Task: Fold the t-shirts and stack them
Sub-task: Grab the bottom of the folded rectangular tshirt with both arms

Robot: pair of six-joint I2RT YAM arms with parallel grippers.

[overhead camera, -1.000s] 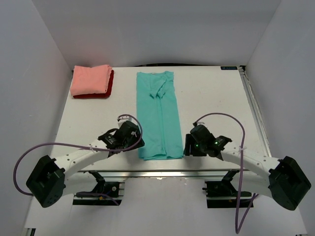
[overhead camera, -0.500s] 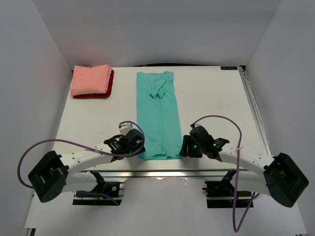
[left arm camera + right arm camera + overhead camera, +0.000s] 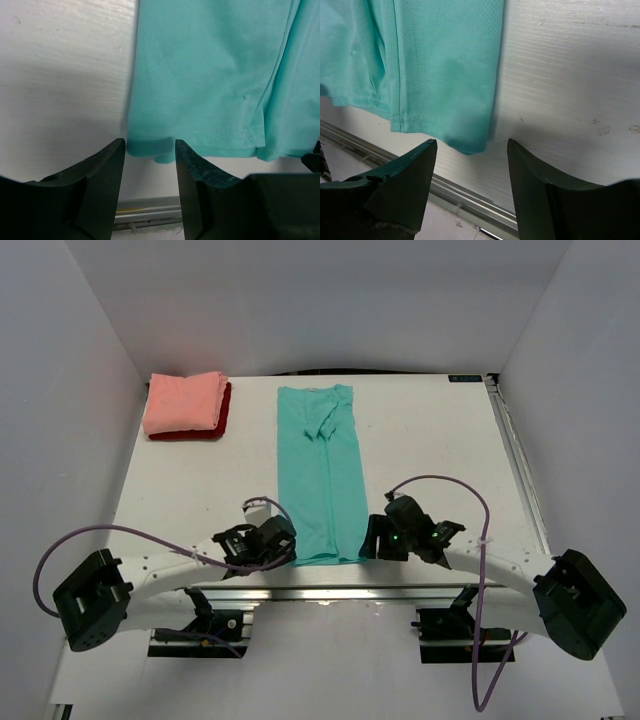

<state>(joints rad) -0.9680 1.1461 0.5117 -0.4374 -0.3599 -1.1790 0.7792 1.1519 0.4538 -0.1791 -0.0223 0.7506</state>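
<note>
A teal shirt (image 3: 322, 475) is laid in the middle of the white tabletop (image 3: 430, 440). It is folded into a long strip that runs from far to near. Its near hem is close to the near edge of the tabletop.

The left gripper (image 3: 283, 545) is placed at the near left corner of the strip. Its two fingers (image 3: 100, 175) are held apart. The corner of the hem is seen right at the gap between them, and nothing is pinched.

The right gripper (image 3: 375, 537) is placed at the near right corner. Its fingers (image 3: 405, 175) are spread apart too, with the cloth corner just at the gap, and nothing is grabbed.

At the far left, a folded pink shirt (image 3: 183, 402) is set on top of a dark red shirt (image 3: 190, 435), well apart from the teal one.
</note>
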